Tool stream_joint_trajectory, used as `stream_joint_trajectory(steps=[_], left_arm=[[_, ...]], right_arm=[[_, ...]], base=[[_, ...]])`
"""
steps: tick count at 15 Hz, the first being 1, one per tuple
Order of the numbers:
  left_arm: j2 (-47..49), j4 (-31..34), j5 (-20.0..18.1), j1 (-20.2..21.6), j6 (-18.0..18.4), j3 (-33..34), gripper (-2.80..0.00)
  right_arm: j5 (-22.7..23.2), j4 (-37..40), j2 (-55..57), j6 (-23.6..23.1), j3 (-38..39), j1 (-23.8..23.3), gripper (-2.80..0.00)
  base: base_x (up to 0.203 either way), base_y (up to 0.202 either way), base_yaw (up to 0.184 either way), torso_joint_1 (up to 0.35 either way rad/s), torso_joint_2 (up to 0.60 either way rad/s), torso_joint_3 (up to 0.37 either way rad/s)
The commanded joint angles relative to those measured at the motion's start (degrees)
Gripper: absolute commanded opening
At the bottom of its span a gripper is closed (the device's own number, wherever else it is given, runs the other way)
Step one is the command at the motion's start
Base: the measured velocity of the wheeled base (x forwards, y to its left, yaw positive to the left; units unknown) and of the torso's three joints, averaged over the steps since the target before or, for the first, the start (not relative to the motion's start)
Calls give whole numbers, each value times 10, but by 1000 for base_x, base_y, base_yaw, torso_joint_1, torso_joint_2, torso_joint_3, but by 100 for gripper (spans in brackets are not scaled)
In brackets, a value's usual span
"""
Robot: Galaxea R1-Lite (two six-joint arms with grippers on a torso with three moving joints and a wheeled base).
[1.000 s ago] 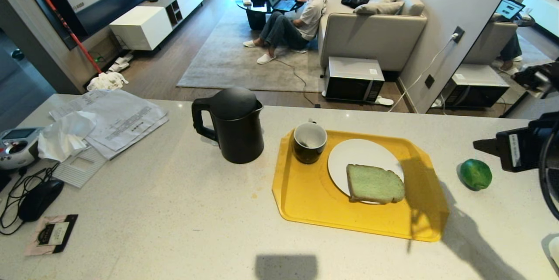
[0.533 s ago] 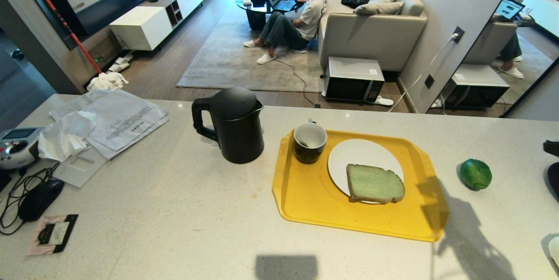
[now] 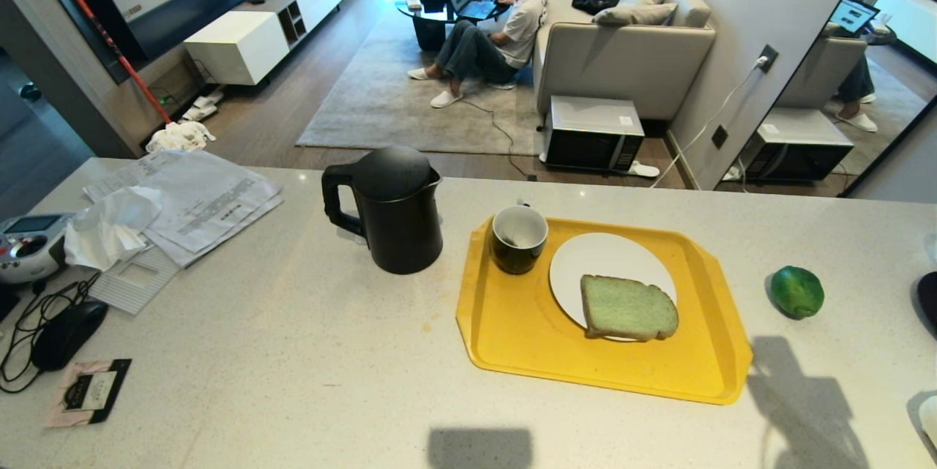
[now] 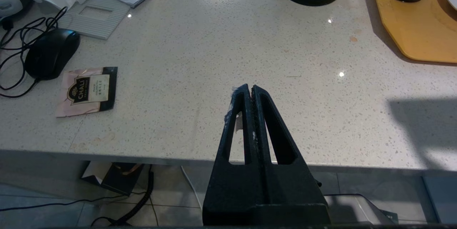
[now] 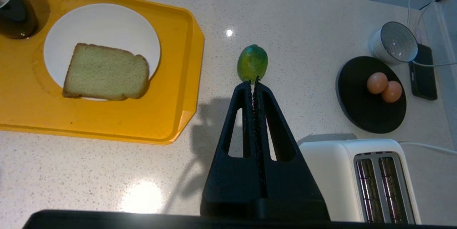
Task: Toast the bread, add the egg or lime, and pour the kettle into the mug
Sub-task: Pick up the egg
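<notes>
Speckled pale stone countertop (image 3: 293,352) fills the near view, with a living room beyond where a person (image 3: 498,23) sits on a rug at a laptop. On the counter a yellow tray (image 3: 512,337) holds a white plate (image 3: 600,257); the bread (image 3: 628,308) lies flat at the plate's five o'clock edge, overhanging onto the tray. The mug (image 3: 518,238) stands on the tray at the plate's ten o'clock, touching or nearly so. The kettle (image 3: 392,209) stands at nine o'clock from the tray, handle turned away from it. The lime (image 3: 797,292) rests on bare counter at three o'clock from the tray. In the right wrist view two eggs (image 5: 383,87) sit touching on a black dish (image 5: 360,114), a striped bowl (image 5: 394,45) beside it and a white toaster (image 5: 364,175) near the counter edge.

The right gripper (image 5: 255,80) hangs over the counter, jaws pressed together and empty, tips pointing at the lime. The left gripper (image 4: 250,89) is parked at the near counter edge, jaws also together.

The bread looks light and soft, so it probably crushes easily; a gentle pinch across its overhanging edge suits it. The lime seems firm, glossy and liable to roll, best clasped across its middle. Eggs are fragile. The kettle is likely heavy; its loop handle is the hold.
</notes>
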Motion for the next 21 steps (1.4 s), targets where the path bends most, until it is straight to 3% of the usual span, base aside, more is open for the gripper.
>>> stream_joint_trajectory(steps=[1,4,6,8,11,18,21], left_arm=[[0,0,0,0,0,0,-280],[0,0,0,0,0,0,-280],[0,0,0,0,0,0,-280],[0,0,0,0,0,0,-280],[0,0,0,0,0,0,-280],[0,0,0,0,0,0,-280],[0,0,0,0,0,0,-280]], right_arm=[[31,2,-67,-18,19,-24,-280],[120,2,-174,-33,70,-62,-280],[155,2,-259,-35,126,-83,-280],[168,0,-341,-37,206,-101,-280],[159,-25,-372,-17,298,-111,-280],[219,-7,-392,-4,324,-105,-280],[220,-48,-437,-9,360,-102,-280]], base=[[0,0,0,0,0,0],[0,0,0,0,0,0],[0,0,0,0,0,0],[0,0,0,0,0,0],[0,0,0,0,0,0],[0,0,0,0,0,0],[0,0,0,0,0,0]])
